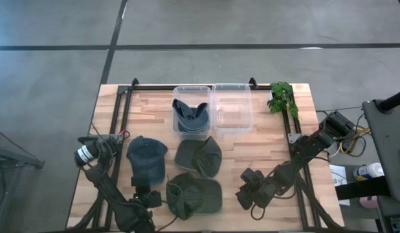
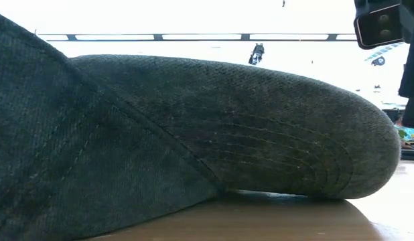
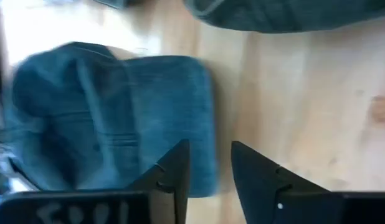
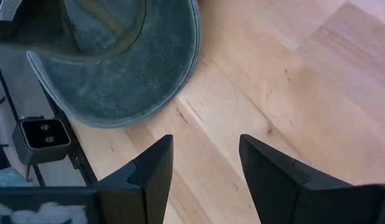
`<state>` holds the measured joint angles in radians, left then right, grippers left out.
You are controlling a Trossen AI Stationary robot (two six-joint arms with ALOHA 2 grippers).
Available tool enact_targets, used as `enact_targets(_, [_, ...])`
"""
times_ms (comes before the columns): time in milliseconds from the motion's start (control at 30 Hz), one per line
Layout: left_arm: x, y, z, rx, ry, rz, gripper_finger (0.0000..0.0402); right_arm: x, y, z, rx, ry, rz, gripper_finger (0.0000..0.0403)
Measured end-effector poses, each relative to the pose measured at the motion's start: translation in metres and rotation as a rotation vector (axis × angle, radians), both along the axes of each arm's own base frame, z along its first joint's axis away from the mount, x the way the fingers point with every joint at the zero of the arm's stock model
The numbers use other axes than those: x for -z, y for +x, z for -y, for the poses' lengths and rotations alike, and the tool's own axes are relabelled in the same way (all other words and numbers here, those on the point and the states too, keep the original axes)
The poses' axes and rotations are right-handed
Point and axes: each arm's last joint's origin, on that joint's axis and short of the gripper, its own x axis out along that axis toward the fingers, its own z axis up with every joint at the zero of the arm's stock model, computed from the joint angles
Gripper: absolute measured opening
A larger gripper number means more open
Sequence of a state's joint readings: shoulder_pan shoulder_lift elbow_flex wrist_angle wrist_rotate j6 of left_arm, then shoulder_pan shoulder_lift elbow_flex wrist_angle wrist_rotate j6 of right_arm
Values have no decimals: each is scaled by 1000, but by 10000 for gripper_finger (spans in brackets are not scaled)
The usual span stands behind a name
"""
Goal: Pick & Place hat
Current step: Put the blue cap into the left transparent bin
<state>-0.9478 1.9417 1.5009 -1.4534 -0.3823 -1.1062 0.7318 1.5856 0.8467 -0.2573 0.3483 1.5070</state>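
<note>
A blue cap [image 1: 147, 158] lies on the table's left part, its brim toward the near edge. Two olive hats lie at the middle, one farther [image 1: 198, 155] and one nearer [image 1: 193, 194]; the nearer one fills the low view [image 2: 193, 134]. My left gripper [image 1: 143, 191] hovers open at the blue cap's near end [image 3: 111, 118], one finger over the brim corner, gripper [image 3: 210, 155]. My right gripper [image 1: 242, 194] is open to the right of the nearer olive hat [image 4: 118, 62], over bare wood, gripper [image 4: 205, 149]. A dark blue hat [image 1: 190, 115] sits in the left clear bin.
Two clear bins stand side by side at the far middle, the left one [image 1: 177, 107] holding a hat and the right one [image 1: 232, 110] next to it. A green plant [image 1: 282, 97] stands at the far right corner. Bare wood shows at the table's right part [image 1: 265, 149].
</note>
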Motion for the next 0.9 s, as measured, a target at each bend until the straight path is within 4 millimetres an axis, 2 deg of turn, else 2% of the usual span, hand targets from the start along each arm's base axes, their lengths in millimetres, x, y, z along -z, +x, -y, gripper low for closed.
enact_targets(200, [10,0,1,-23,-33,17,140,0,1,1,14,-14,12,178])
enact_targets(600, [36,-9,-13,-84,35,-8,142,0,1,2,-3,-29,13,178])
enact_targets(900, [51,-8,-17,-174,-7,65,142,1,0,3,-4,-48,-8,178])
